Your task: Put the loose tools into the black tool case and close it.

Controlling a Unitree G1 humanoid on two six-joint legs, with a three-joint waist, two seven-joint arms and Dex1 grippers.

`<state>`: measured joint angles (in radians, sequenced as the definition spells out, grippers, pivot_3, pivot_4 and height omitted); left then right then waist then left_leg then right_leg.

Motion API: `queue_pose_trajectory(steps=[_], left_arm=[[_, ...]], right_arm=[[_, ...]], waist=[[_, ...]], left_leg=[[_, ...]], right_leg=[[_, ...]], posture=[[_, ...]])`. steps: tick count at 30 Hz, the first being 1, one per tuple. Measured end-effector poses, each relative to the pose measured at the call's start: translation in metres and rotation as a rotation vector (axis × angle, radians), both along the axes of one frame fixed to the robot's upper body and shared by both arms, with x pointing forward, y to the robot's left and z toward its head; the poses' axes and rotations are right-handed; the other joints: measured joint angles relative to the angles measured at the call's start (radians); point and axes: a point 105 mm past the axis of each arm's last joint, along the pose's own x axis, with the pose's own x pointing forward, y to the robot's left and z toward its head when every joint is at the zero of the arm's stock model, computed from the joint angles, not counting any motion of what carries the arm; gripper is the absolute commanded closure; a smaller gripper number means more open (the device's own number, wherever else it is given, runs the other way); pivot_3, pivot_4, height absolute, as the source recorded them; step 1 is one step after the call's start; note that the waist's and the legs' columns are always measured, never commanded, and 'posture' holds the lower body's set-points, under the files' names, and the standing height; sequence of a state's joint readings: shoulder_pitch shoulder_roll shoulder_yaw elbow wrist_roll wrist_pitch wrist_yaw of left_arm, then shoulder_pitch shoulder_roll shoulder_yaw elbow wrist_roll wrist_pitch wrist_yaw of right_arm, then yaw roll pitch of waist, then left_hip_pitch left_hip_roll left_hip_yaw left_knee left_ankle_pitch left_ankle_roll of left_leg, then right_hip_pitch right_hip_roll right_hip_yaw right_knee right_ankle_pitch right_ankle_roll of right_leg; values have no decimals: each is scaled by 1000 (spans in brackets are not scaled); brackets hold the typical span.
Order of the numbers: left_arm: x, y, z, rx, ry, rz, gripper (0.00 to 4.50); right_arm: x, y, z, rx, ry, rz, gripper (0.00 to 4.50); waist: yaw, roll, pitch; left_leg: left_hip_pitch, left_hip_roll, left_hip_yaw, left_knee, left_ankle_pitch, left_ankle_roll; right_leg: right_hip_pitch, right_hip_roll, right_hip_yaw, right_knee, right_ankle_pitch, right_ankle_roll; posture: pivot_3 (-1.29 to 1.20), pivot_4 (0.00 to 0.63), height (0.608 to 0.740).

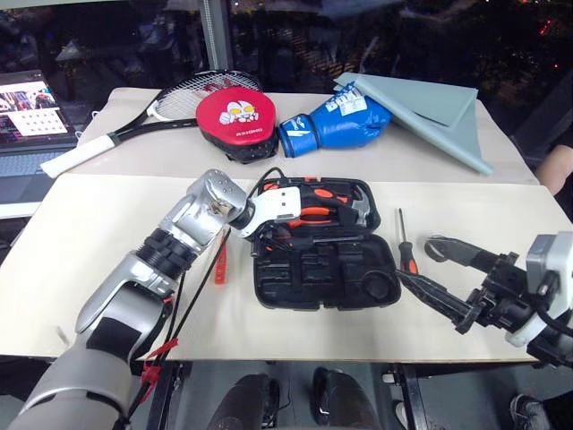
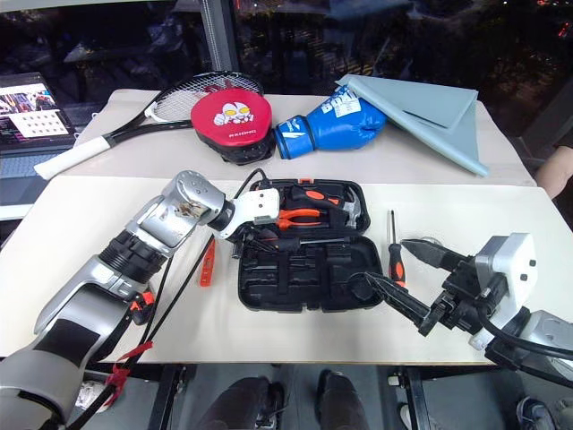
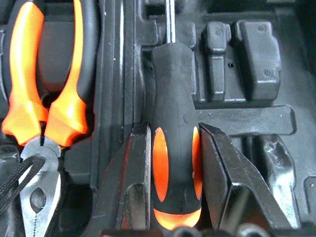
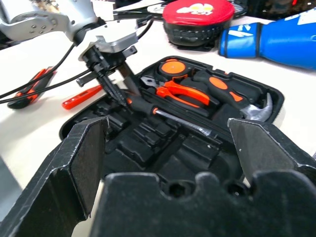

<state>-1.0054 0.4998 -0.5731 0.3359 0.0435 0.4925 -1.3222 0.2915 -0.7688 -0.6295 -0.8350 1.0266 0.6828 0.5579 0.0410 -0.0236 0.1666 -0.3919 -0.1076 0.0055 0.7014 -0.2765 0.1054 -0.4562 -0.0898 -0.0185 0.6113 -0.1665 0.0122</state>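
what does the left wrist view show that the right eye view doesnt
Left wrist view alone: the left gripper's fingers clamped on the black-and-orange screwdriver, its handle lying over a recess of the black tool case.

Right eye view alone: the right gripper open beside the case, another screwdriver loose on the table, plus the red punch pad and blue boxing glove.

Both: the orange-handled pliers seated in the case.

head pair: above, facing down | wrists: close on tool case (image 4: pixel 168 143); all share it
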Motion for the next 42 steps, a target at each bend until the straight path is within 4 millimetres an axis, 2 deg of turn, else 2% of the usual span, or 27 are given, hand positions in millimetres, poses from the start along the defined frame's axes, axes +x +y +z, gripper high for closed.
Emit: queue_pose_trajectory(steps=[1,3,4,10,12,14,19,23,25,32,42], left_arm=[[1,-1,-2,5,0,-1,3569],[1,-2,-5,7,4,-4,2567],[1,-3,-5,6,4,-13,2399],[-4,-9,0,-29,38,-51,190],[-4,-10,7,-49,23,-55,49],[-3,-9,14,-55,1,-57,619],[-7,-10,27,-107,-6,-89,2480],[2,-19,29,-138,-29,-68,4002],[3,-23,28,-147,-31,-69,4474],[10,-30,14,-151,-22,-50,4474],[13,-31,8,-122,-43,-63,4474]], right_arm=[[0,0,0,0,0,-1,0],[0,0,0,0,-1,-5,0],[1,0,0,1,-2,-8,0],[1,1,-1,3,2,-7,0],[1,0,-1,5,4,-8,0],[1,1,-1,9,4,-8,0],[0,0,-3,19,9,-16,0],[0,-1,-3,23,12,-23,0],[1,-1,-3,24,13,-27,0],[0,-2,-6,30,23,-40,0],[-2,-2,-7,33,24,-41,0]], waist=[[1,0,0],[1,0,0],[1,0,0],[2,0,0],[1,0,0],[0,0,0],[-1,0,0],[4,0,0],[3,0,0],[0,0,0],[0,0,0]], left_leg=[[0,0,0,0,0,0],[0,0,0,0,0,0],[0,0,0,0,0,0],[0,0,0,2,0,1],[0,0,0,3,0,1],[0,0,0,3,-1,1],[0,0,0,3,-1,2],[0,0,0,4,-1,2],[0,0,0,4,-1,2],[-1,0,0,4,-1,2],[-1,0,0,4,-1,2]], right_leg=[[0,0,0,0,0,0],[0,0,0,0,0,0],[0,0,0,0,0,0],[1,0,0,1,0,0],[1,0,0,1,0,1],[1,0,0,1,0,1],[0,0,0,1,0,1],[1,0,0,1,0,1],[1,0,0,1,1,1],[0,0,0,1,1,1],[1,0,0,1,1,1]], posture=[[0,150,732],[0,150,732],[0,150,732],[0,150,732],[0,150,732],[0,150,732],[0,150,732],[0,150,732],[0,150,732],[0,150,732],[0,150,732]])
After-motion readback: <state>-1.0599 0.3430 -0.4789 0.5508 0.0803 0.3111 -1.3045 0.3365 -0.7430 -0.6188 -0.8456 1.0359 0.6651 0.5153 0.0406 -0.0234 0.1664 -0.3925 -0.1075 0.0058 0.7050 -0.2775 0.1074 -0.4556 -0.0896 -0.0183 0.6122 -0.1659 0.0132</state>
